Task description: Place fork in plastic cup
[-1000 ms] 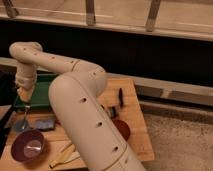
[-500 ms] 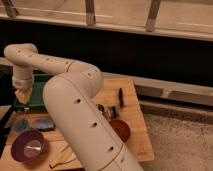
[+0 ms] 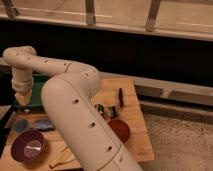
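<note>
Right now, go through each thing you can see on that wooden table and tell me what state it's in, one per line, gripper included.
Gripper: at the table's left edge, pointing down, above the cup.
Small blue-grey plastic cup: upright, beside the bowl.
Purple bowl: upright, open side up.
Shiny metal cup: on the table, partly hidden by the arm.
Red bowl: upright.
Black-handled tool: lying flat.
Pale yellow flat utensils: lying flat.

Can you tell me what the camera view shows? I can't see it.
A big white robot arm reaches over a wooden table, its pincer hanging above a small blue-grey cup. Nearby sit a purple bowl and a red bowl.
</note>
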{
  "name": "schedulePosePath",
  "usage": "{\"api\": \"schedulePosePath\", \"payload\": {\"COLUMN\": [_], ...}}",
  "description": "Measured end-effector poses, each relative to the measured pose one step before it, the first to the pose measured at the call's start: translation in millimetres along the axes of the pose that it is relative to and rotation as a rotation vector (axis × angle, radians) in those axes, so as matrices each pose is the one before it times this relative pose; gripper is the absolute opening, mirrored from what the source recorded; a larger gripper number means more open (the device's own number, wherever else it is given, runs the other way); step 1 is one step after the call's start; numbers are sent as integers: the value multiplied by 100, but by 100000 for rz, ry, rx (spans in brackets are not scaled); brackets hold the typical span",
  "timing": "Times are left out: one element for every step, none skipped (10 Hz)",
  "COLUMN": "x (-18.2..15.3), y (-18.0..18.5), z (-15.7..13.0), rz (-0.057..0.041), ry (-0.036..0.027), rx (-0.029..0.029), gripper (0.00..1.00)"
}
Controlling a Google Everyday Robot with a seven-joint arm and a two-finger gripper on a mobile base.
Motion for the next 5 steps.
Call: {"api": "schedulePosePath", "payload": {"x": [-21,-76,2,103,114], "y": [45,87,-30,-87,-142], "z": [291,340,302,218,172], "rz": [-45,-88,252,440,559], "ry": [772,755,517,309,58], "rx": [-232,-416,-547,-674,-806], "gripper": [0,0,0,0,0]}}
